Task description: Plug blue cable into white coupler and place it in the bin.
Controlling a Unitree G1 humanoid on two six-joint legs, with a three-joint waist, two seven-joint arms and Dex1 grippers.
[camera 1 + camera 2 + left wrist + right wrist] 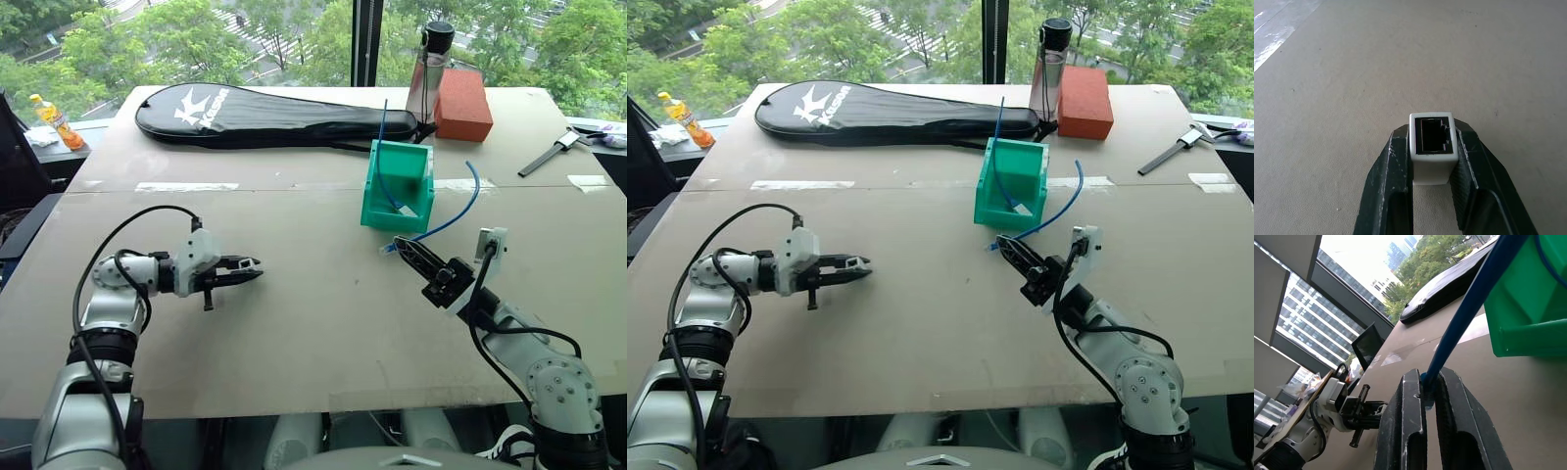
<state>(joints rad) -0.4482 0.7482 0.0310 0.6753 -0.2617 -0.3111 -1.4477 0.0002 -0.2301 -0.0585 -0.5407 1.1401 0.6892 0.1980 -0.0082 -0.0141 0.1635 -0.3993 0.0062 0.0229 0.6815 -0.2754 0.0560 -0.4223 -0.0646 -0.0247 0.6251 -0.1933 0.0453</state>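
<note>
I take the bin as my landmark: it sits on the table toward the far middle, its cut-away front facing me. My right gripper hangs just in front of the bin, a little to its right, pointing toward the bin's near corner. Its fingers are pressed together on the end of the blue cable, the plug sticking out past them. From there the cable arcs up and away along the right side of the bin, close to its wall but apart from it. A second blue cable stands inside the bin, its upper end rising above the back rim.

My left gripper is well off to the bin's left and nearer to me, held low over bare table and pointing toward the right arm. In the left wrist view its fingers are clamped on the white coupler, one on each side, the dark socket facing up toward the wrist camera. Coupler and cable plug are well apart.
</note>
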